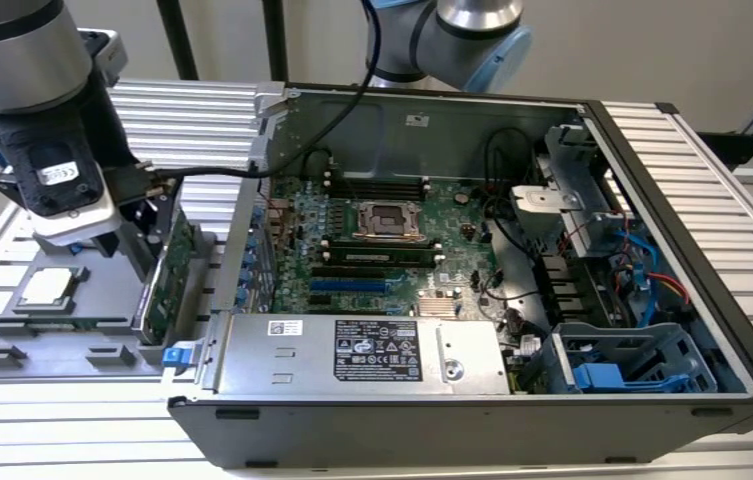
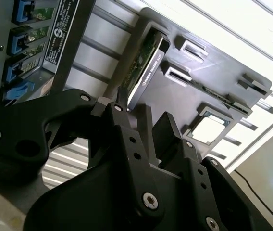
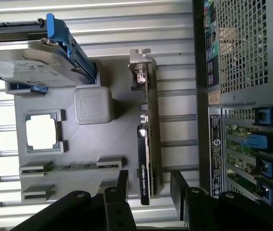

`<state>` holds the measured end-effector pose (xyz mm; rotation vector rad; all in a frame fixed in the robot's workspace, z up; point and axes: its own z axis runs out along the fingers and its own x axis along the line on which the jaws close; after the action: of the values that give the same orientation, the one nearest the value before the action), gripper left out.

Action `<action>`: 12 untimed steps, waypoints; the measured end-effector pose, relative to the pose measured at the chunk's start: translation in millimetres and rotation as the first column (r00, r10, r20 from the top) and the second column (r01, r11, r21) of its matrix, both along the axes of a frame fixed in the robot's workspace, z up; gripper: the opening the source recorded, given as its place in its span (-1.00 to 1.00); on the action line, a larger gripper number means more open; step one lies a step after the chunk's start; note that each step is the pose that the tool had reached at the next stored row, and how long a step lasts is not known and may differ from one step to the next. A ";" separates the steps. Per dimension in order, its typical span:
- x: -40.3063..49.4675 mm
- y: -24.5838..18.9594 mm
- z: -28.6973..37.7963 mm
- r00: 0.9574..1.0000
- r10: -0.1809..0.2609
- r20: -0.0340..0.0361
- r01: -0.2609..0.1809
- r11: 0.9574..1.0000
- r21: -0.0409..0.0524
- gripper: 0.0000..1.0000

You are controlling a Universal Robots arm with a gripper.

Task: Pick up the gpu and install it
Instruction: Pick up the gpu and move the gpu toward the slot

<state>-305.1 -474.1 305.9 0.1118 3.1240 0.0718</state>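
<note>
Hangs with the hand (image 3: 149, 182) released, straddling one end of the gpu (image 3: 146, 144) without touching it. Stands on edge in a slot along the edge of the grey tray (image 3: 112, 149) nearest the open computer case (image 1: 696, 200). Looks early: not yet gripped, not lifted, not installed.

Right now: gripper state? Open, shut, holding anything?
Gripper: open, one finger on each side of the gpu, which stands on edge; not closed on it.
</note>
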 end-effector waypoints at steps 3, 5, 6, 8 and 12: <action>-0.1 -0.1 -2.2 1.000 0.000 0.000 0.000 1.000 0.000 1.00; -0.2 0.0 -2.8 1.000 0.000 0.000 0.000 1.000 0.000 1.00; -0.2 0.0 -3.1 1.000 0.000 0.000 0.000 1.000 0.000 1.00; -0.4 0.0 -3.2 1.000 0.000 0.000 0.000 1.000 0.000 1.00; -0.6 0.0 -4.5 1.000 0.000 0.000 0.000 1.000 0.000 1.00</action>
<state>-305.7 -474.1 301.4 0.1116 3.1239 0.0720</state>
